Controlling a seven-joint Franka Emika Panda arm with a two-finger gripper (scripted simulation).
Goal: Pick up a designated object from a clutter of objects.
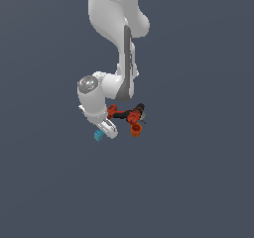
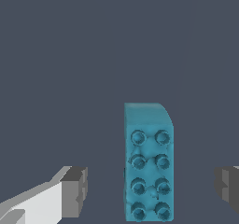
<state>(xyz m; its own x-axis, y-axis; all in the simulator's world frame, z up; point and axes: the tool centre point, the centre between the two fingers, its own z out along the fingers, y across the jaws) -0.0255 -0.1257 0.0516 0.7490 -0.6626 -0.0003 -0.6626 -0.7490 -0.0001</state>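
Fingers [image 2: 77, 190] spread wide and empty, straddling the teal brick [image 2: 148, 167] lying studs-up on the desk [image 1: 49, 182]; left of the drill [image 1: 126, 114] and cup [image 1: 136, 129] in the exterior view; grasp pending: descend, then close.

The background is a uniform dark slate-grey surface [image 1: 44, 182] filling both views. Lighting is even and diffuse, with no visible walls, furniture or windows.

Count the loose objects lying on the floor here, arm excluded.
3. The teal brick lies under the gripper, between its open fingers. The red-and-black power drill lies toward the exterior view's right, with the small orange cup just below it. The arm may hide others.
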